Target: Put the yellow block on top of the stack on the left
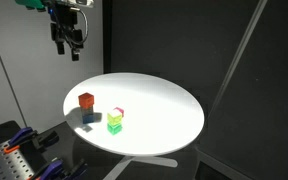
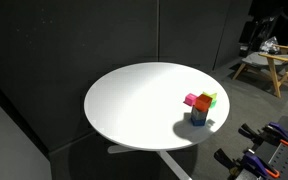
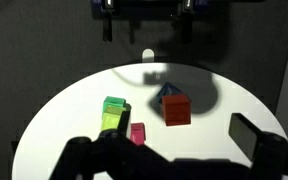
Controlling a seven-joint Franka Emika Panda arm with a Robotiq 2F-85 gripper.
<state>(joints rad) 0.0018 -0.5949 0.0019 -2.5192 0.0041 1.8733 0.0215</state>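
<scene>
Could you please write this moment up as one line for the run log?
gripper: raised, jaws open, empty | yellow block: against green cube, ungrasped | stack: orange-red over grey over blue, not topped

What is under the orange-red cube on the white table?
A grey cube sits under the orange-red cube; its sides show in an exterior view. Its top face is covered by the orange-red cube, so that face cannot be seen.

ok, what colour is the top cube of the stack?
Orange-red: the top cube sits on a grey cube. Clearest in the wrist view.
</scene>
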